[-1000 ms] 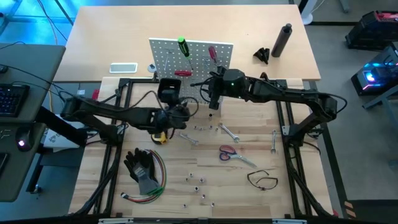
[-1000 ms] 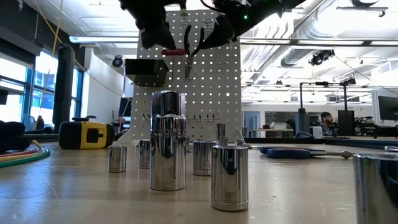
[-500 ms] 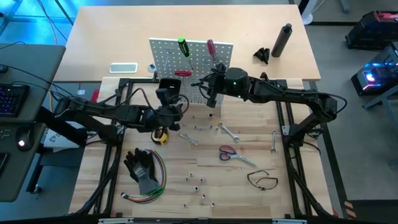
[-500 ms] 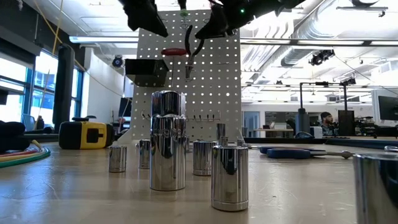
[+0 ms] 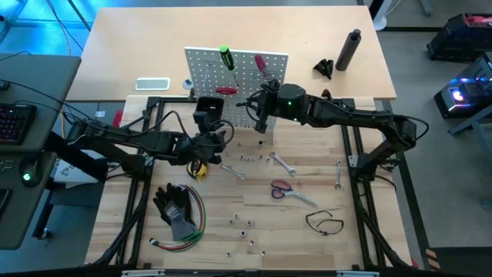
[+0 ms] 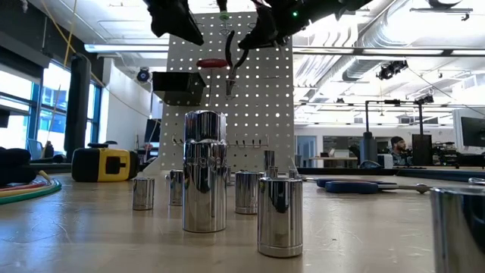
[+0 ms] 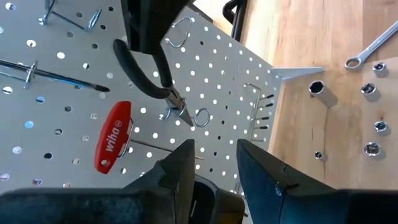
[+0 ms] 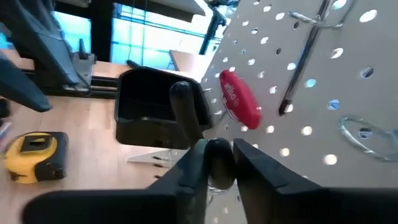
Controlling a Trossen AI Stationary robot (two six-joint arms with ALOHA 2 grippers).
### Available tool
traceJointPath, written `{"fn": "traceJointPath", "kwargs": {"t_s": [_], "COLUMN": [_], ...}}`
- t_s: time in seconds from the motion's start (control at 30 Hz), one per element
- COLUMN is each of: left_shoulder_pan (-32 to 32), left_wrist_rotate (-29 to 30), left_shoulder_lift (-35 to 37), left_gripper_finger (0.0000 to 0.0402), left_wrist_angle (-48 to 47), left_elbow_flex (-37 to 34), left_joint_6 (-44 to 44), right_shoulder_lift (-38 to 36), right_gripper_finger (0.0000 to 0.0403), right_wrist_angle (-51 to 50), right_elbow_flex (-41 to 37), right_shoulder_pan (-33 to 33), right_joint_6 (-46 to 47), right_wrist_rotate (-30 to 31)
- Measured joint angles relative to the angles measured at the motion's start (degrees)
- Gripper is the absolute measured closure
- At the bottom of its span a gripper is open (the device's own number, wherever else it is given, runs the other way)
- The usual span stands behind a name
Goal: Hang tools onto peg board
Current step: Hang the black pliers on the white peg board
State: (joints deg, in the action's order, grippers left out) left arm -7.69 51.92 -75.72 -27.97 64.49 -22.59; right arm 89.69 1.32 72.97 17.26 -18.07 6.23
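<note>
Right gripper (image 5: 260,115) at peg board (image 5: 201,68), fingers clamped on black-handled pliers (image 7: 144,79) seen by low and wrist views, left gripper (image 5: 217,137) at its seven o'clock, fingers parted, holding nothing

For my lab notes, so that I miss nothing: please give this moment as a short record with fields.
right gripper: at the peg board, shut on black-handled pliers
pliers: nose at a ring hook
left gripper: open, empty, facing the peg board
hung: green screwdriver, red screwdriver, red T-handle tool
on table: scissors, tape measure, wrenches
</note>
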Motion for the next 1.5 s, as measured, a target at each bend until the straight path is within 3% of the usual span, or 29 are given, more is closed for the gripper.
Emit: {"fn": "traceJointPath", "kwargs": {"t_s": [0.1, 0.33, 0.57, 0.7, 1.1, 1.37, 1.5], "left_shoulder_pan": [0.01, -0.01, -0.1, -0.1, 0.16, 0.58, 0.67], "left_wrist_rotate": [0.0, -0.12, -0.85, -1.7, -4.02, -4.73, -4.9], "left_shoulder_lift": [0.0, 0.0, 0.0, 0.0, 0.0, 0.0, 0.0], "left_gripper_finger": [0.0288, 0.0288, 0.0288, 0.0288, 0.0288, 0.0288, 0.0288], "left_wrist_angle": [-0.42, -1.84, -2.35, -2.31, -2.25, -2.51, -2.62], "left_elbow_flex": [0.0, 0.0, -0.04, -0.04, -0.04, -0.04, -0.04], "left_joint_6": [0.0, 1.38, 2.02, 1.97, 2.8, 2.52, 2.51], "right_shoulder_lift": [0.0, 0.09, 0.09, 0.09, 0.09, -0.17, -0.17], "right_gripper_finger": [0.0373, 0.0373, 0.0373, 0.0373, 0.0373, 0.0373, 0.0373], "right_wrist_angle": [1.18, 6.4, 5.49, 4.72, 7.59, 5.5, -3.19], "right_elbow_flex": [0.0, 0.02, 0.02, 0.02, 0.02, 0.45, 5.12], "right_shoulder_pan": [0.14, 0.01, 0.01, -0.04, -0.96, -2.5, -3.17], "right_joint_6": [0.06, 1.3, 1.26, -1.31, -6.09, -9.22, -9.42], "right_wrist_rotate": [0.35, -0.14, -1.57, -3.8, -3.03, 1.06, 3.4]}}
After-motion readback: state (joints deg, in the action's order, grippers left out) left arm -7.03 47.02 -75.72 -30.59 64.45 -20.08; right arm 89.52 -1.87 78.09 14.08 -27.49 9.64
